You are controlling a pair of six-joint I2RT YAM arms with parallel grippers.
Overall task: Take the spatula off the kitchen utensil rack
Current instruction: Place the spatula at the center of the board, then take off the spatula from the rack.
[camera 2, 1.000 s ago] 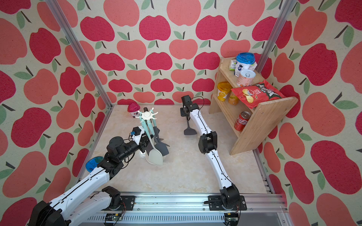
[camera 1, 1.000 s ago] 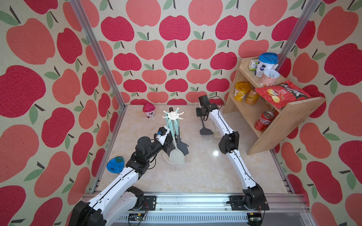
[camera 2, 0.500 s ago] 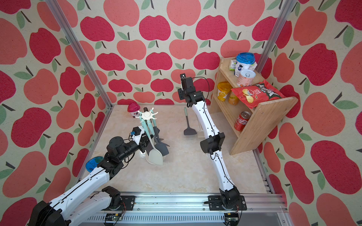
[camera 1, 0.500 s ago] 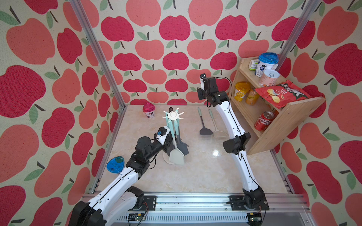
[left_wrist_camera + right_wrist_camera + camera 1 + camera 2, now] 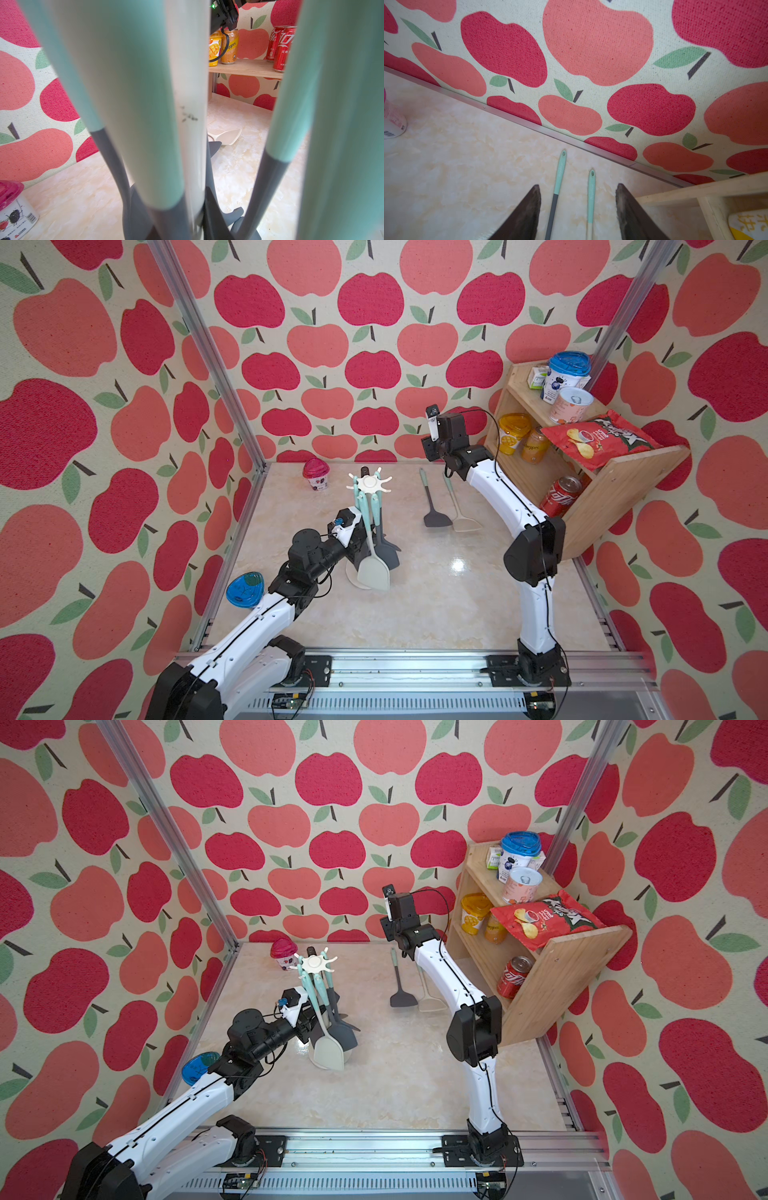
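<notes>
Utensils [image 5: 374, 568] hanging on the kitchen utensil rack [image 5: 369, 483] hide my left claw [image 5: 358, 549] in both top views, and its wrist view shows only blurred handles and the pole, so I cannot tell its grip. My right claw [image 5: 577, 185], low at the dark spatula [image 5: 437, 520] a second ago, now hangs raised above it, spread and empty. That spatula lies on the tabletop [image 5: 436, 605] beside a cream spatula [image 5: 465, 524], well apart from the rack.

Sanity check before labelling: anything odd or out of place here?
Dark spatula and cream spatula lie flat on the table by the wooden shelf, off the kitchen utensil rack. Its pole has a dark scuff. Nothing spilled.
</notes>
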